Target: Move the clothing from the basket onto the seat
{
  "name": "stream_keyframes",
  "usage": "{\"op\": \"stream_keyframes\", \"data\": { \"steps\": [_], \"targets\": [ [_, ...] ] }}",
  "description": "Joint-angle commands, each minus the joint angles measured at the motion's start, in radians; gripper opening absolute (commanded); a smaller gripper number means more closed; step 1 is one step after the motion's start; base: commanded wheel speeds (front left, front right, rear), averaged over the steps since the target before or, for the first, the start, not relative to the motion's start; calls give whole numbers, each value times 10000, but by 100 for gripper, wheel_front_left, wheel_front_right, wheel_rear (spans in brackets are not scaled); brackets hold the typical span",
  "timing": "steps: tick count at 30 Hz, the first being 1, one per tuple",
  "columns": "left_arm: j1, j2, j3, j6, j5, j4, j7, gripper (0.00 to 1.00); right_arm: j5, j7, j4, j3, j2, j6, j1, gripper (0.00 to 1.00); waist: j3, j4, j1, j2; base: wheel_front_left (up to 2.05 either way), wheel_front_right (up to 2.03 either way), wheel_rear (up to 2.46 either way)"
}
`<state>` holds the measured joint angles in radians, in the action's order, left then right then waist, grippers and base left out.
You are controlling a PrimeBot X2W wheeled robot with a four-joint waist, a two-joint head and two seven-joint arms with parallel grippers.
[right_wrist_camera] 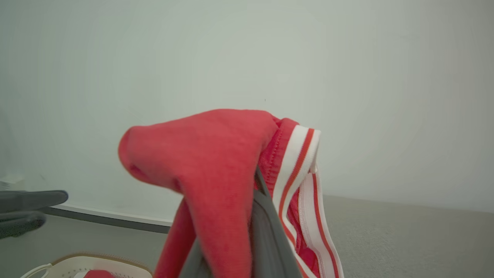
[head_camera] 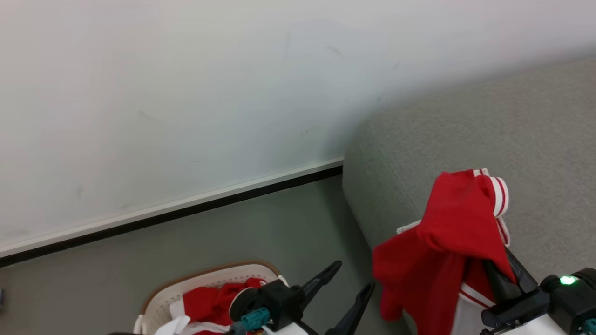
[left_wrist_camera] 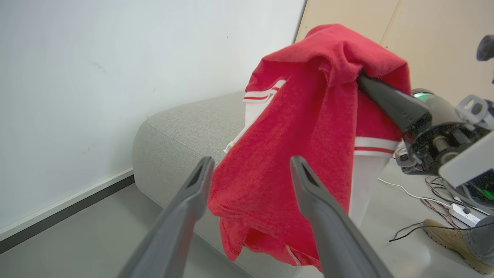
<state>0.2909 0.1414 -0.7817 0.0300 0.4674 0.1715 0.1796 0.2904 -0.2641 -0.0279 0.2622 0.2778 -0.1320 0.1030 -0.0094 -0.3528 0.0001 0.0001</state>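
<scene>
Currently the right gripper (head_camera: 505,274) is holding a red garment (head_camera: 447,232) over the seat (head_camera: 512,130), at its left end. Carrying it farther right before releasing should stop it sliding off. The left gripper (head_camera: 355,274) is hovering spread and empty above the basket (head_camera: 205,279), where more clothing (head_camera: 209,302) is lying. No writing is legible.

Bright, even light; near clothing (right_wrist_camera: 200,154) softly blurred.

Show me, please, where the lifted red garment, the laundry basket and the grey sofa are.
Lifted red garment (head_camera: 454,218): head view, on its draped red cloth, left of the striped trim.
Laundry basket (head_camera: 205,281): head view, on its perforated far wall.
Grey sofa (head_camera: 512,139): head view, on its bare upholstered top.
</scene>
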Motion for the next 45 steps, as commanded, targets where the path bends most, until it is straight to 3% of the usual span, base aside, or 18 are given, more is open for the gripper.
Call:
{"op": "stream_keyframes", "data": {
  "steps": [1, 11, 18, 24, 31, 35, 45],
  "targets": [
    [80, -29, -4, 13, 32, 168, 142, 100, -99, -6, 129, -167, 54, 23, -138, 0, 129, -376, -1, -1, 0, 0, 0],
    [231, -164, -120, 54, 42, 529, 301, 100, -170, -6, 221, -565, 86, 25, -313, 0, 241, -734, -1, -1, 0, 0, 0],
    [358, -157, -176, 72, 49, 611, 277, 100, 119, -5, 93, -838, 19, 25, -214, 0, 480, -528, -1, -1, 0, 0, 0],
    [922, -22, -158, 18, -190, 455, -9, 100, 379, -5, -151, -1428, 25, 25, 874, 0, 1629, -58, -1, -1, 0, 0, 0],
    [2291, 172, -121, 205, -636, 277, -415, 100, 640, -4, -938, -2392, 455, 25, 3523, 0, 3608, 755, -1, -1, 0, 0, 0],
    [3134, 208, -42, 244, -844, 189, -622, 100, 989, -4, -1695, -3111, 1183, 25, 5325, 0, 4742, 1133, -1, -1, 0, 0, 0],
    [4539, 255, 100, 295, -1267, -185, -889, 100, 1112, 457, -4364, -4891, 3805, 25, 10048, 0, 6843, 1759, -1, -1, 0, 0, 0]
  ]
}}
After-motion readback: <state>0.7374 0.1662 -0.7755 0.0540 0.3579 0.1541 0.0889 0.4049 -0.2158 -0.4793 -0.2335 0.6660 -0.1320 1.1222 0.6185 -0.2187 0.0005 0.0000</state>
